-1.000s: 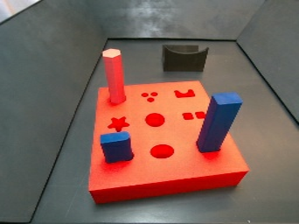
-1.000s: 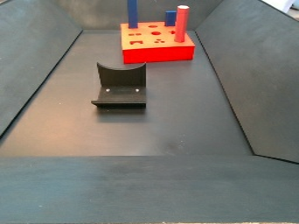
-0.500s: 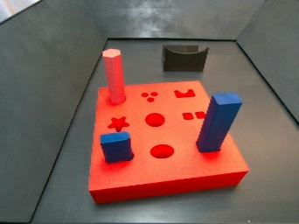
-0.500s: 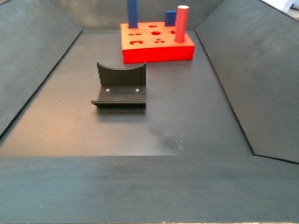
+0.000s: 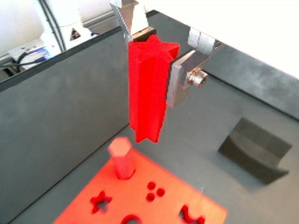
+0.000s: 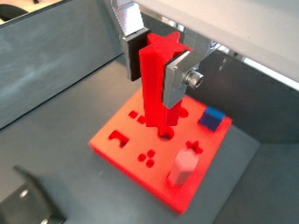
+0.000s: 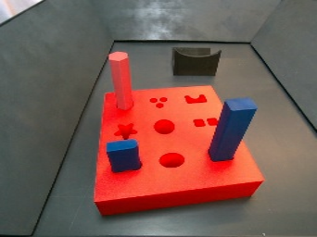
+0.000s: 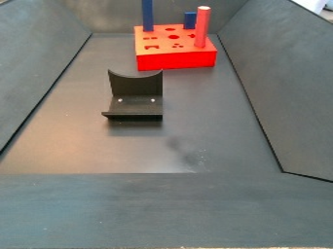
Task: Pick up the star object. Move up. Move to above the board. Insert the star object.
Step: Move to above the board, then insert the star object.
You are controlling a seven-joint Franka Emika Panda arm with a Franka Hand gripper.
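- Hand point(image 5: 156, 52): high above the board, out of both side views; fingers clamped on the star object point(image 5: 149, 92), which hangs upright.
- Board point(image 6: 128, 153): below hand, star hole point(image 7: 124, 130) empty as before.
- Status: pick-up done; descent and insertion pending.

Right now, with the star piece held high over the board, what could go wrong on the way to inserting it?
1. The tool holds the star object near its top, so the long free end could tilt and miss the star hole.
2. The pale-topped post stands right beside that hole; a descent slightly off could clip it.
3. The star's points must line up with the cut-out in the board; otherwise it may jam on the rim.
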